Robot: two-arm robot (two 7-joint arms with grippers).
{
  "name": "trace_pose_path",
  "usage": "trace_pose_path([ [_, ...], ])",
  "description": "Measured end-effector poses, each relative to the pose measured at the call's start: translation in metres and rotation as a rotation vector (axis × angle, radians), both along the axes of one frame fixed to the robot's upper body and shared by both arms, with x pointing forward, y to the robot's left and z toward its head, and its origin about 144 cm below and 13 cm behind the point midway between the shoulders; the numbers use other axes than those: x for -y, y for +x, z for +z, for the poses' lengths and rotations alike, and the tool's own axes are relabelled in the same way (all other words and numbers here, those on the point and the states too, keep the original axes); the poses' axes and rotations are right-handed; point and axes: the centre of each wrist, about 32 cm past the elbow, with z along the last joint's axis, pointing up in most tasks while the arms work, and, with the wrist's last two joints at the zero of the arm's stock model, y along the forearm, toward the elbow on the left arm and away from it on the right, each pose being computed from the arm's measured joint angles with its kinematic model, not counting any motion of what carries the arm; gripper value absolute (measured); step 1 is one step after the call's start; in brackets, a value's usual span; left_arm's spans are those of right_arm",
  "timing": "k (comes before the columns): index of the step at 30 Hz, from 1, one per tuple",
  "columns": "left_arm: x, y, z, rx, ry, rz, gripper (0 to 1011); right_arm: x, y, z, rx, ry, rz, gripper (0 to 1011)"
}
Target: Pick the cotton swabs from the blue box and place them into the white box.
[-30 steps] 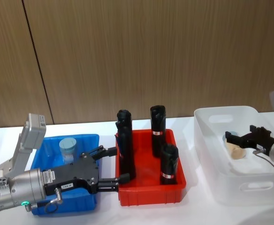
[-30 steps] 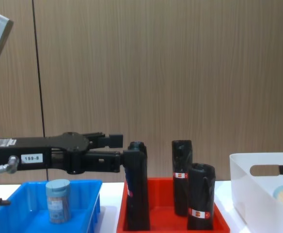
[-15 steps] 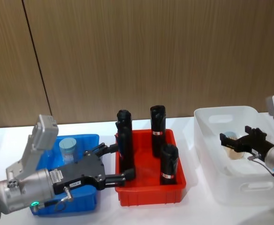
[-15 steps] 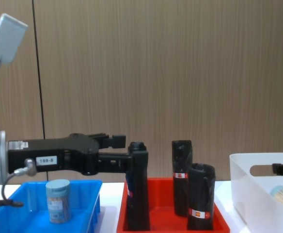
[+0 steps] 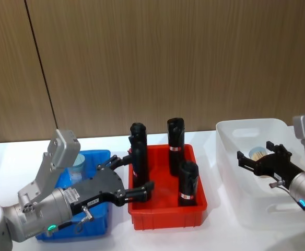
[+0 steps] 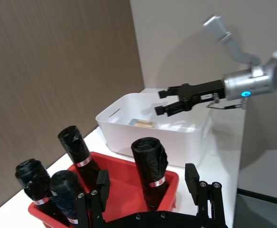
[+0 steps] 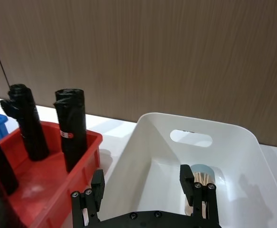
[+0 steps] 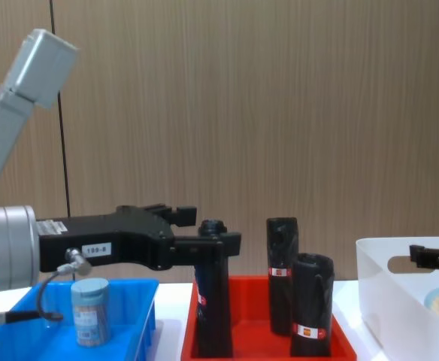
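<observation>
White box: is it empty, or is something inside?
Not empty. One tub of cotton swabs rests inside the white box, visible through its open top.

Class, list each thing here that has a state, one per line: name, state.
left gripper: open, empty
right gripper: open, empty, over the white box
blue-box swab tub: upright, lidded
white-box swab tub: lying free inside
black rolls: upright in red tray

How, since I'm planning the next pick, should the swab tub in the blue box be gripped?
Probably across its round wall under the lid, left hand from above: the cotton swab tub stands upright, and the walls of the blue box hinder a side approach.
</observation>
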Motion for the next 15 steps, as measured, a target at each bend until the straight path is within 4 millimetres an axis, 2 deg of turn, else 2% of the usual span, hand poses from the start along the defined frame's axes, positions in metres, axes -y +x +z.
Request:
trace_pose_path([
  [15, 0.021, -0.012, -0.002, 0.049, 0.015, 0.136, 1004, -0.022, -0.038, 0.004, 0.092, 0.022, 0.017, 1002],
])
